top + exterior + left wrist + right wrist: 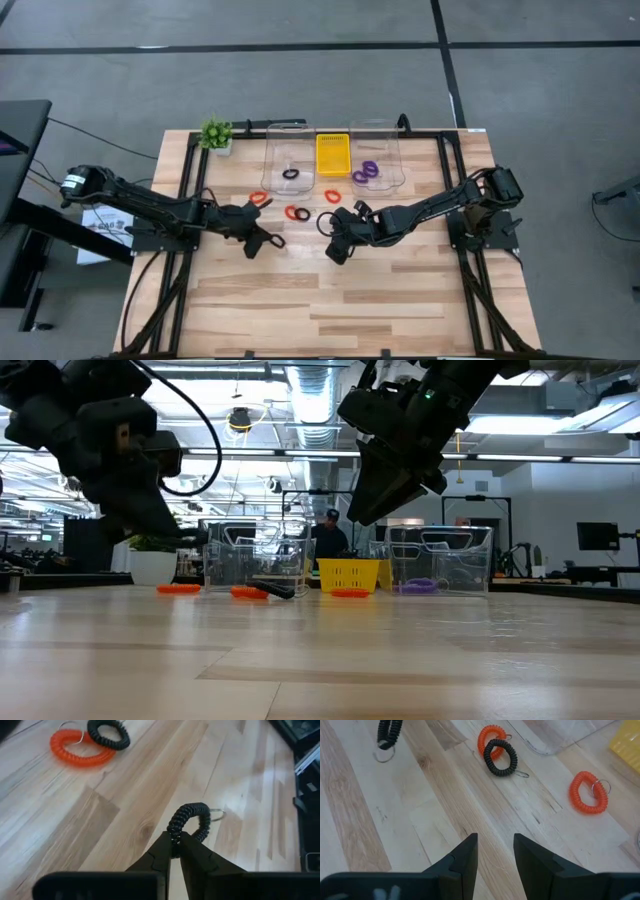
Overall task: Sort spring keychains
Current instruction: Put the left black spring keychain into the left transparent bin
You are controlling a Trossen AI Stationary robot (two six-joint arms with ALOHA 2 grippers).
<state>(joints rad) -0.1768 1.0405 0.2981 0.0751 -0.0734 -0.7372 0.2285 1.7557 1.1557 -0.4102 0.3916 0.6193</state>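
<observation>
My left gripper (266, 239) is shut on a black spring keychain (192, 817) left of the table's middle. My right gripper (495, 851) stands open above bare wood near the middle (336, 251), with nothing between its fingers. Loose on the table lie a red keychain overlapped by a black one (497, 751), a second red one (588, 793) and a third red one (258, 198). A black keychain (290, 174) lies in the left clear container and purple ones (366, 171) in the right one. My left gripper pinches the black keychain's coil (174, 839) between its two fingertips, at one spot on the loop. The fingers slant down toward the table's right. The rest of the loop and its metal ring (217, 813) stick out past the fingertips. It is clear of the wood.
Two clear containers (283, 152) (377, 148) stand at the far edge with a yellow tray (333, 155) between them. A small green plant (216, 134) is at the far left corner. Bare wood (350, 310) stretches along the near half.
</observation>
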